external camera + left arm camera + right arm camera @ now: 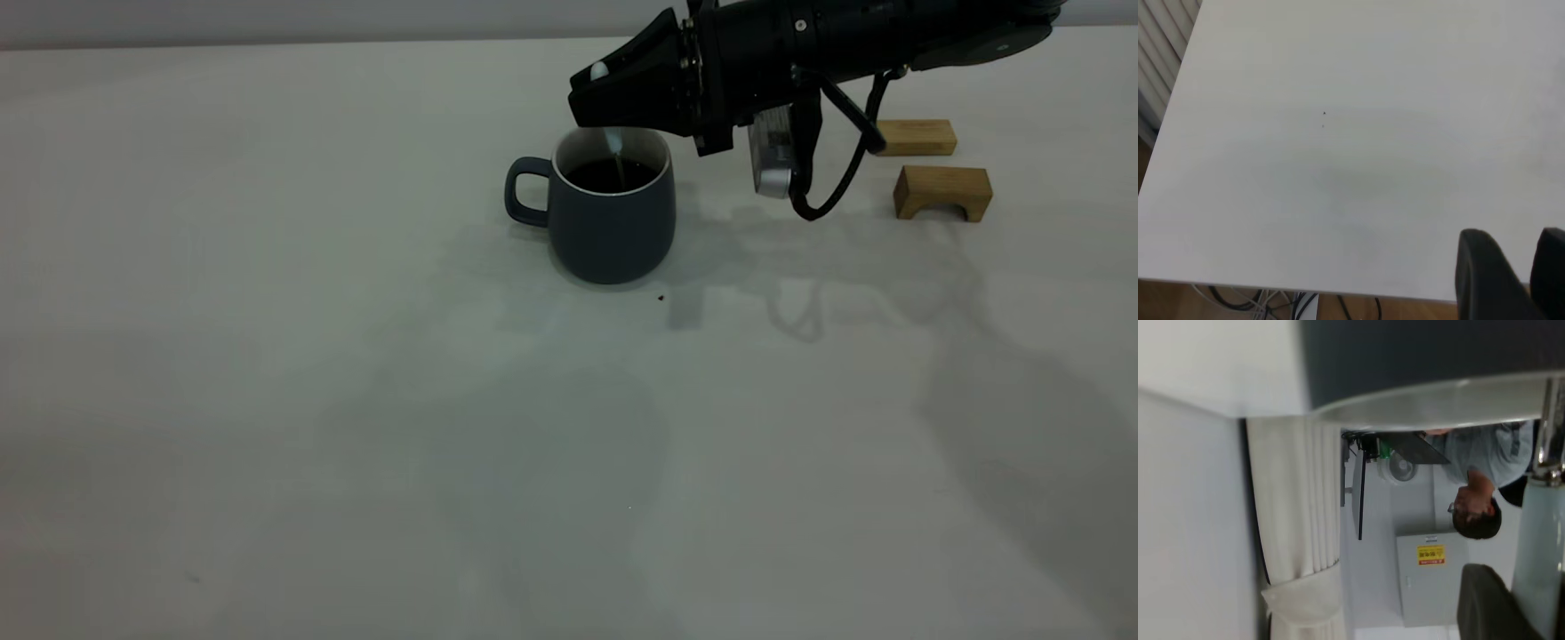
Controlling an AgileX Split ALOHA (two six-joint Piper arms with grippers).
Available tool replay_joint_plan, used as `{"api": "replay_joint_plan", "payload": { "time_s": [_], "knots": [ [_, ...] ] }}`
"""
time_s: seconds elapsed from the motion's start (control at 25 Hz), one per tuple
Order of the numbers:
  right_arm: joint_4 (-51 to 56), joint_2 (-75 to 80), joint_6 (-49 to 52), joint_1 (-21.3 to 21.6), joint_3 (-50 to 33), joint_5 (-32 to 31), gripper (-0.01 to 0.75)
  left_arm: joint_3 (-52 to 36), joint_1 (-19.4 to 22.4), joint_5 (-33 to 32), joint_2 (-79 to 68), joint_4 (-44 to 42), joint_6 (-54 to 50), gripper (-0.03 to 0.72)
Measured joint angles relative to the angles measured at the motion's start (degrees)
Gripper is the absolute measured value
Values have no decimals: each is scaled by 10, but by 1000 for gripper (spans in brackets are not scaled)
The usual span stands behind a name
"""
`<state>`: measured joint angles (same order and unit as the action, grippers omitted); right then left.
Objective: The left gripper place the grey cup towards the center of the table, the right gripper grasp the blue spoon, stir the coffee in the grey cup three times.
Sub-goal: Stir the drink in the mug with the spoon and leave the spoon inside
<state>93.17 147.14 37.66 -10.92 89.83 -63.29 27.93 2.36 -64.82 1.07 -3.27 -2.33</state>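
The desk (267,400) is seen as a wide pale surface. The right claw (594,89) is reached in from the far right side and hung just above the far rim of the cup (612,222), which is stood upright near the desk's middle with its handle turned toward the left side. The spoon (613,142) is pinched in the right claw, its pale handle held at the claw's tip and its neck hung down into the coffee (613,175) inside the cup. Beyond the right arm, two wooden blocks (942,191) are laid on the desk, well apart from the cup. A small dark speck (661,298) is seen on the desk just beside the cup's base. The left claw (1515,273) is shown only in its wrist view, over bare desk near an edge, its fingers parted a little and nothing held between them. In the right wrist view, a person (1485,480) is glimpsed past the cup's rim.
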Motion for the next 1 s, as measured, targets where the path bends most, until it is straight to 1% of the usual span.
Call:
{"api": "replay_joint_plan", "payload": {
  "time_s": [0.08,0.2,0.32,0.4,0.56,0.64,0.72,0.84,1.0],
  "knots": [
    [0,0,20,-3,0,-4,136,0,0,0,0,0,0,242],
    [28,0,10,-17,0,-7,136,0,0,0,0,0,0,242],
    [65,0,-39,-37,2,-2,136,0,0,0,0,0,0,242],
    [73,0,-74,-45,5,16,136,0,0,0,0,0,0,242],
    [75,0,-165,-46,5,67,136,0,0,0,0,0,0,242],
    [75,0,-213,-42,5,79,136,0,0,0,0,0,0,242],
    [74,0,-235,-37,5,79,136,0,0,0,0,0,0,242],
    [71,0,-231,-28,5,63,136,0,0,0,0,0,0,242],
    [44,0,-172,-15,5,35,136,0,0,0,0,0,0,242]
  ]
}}
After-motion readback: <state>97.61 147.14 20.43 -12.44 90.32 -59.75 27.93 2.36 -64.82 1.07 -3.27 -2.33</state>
